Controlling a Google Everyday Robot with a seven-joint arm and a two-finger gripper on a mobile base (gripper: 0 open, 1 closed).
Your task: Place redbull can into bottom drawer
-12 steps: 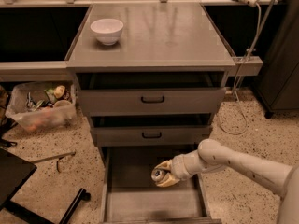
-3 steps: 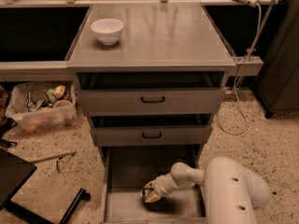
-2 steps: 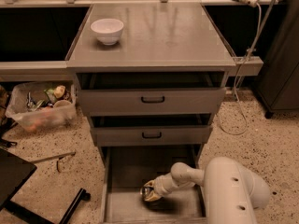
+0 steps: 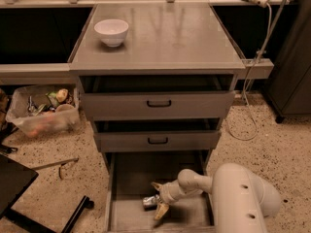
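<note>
The bottom drawer (image 4: 127, 174) is pulled out, its grey floor showing. The redbull can (image 4: 149, 202), slim and silvery, lies on its side on the drawer floor near the front. My gripper (image 4: 158, 198) reaches down into the drawer from the right on its white arm. Its tan fingers (image 4: 161, 211) are spread apart, one behind the can and one in front of it. The can's right end sits between them.
A white bowl (image 4: 112, 31) stands on the grey cabinet top (image 4: 170, 38). The two upper drawers with black handles (image 4: 159, 103) are slightly open above my arm. A clear bin of clutter (image 4: 41, 111) is on the floor at left, a black chair base (image 4: 73, 212) is at lower left, and a cable (image 4: 249, 106) hangs at right.
Four seconds ago the gripper held the can higher and further right. It then lowered it to the drawer floor. The fingers now stand wider apart around the can.
</note>
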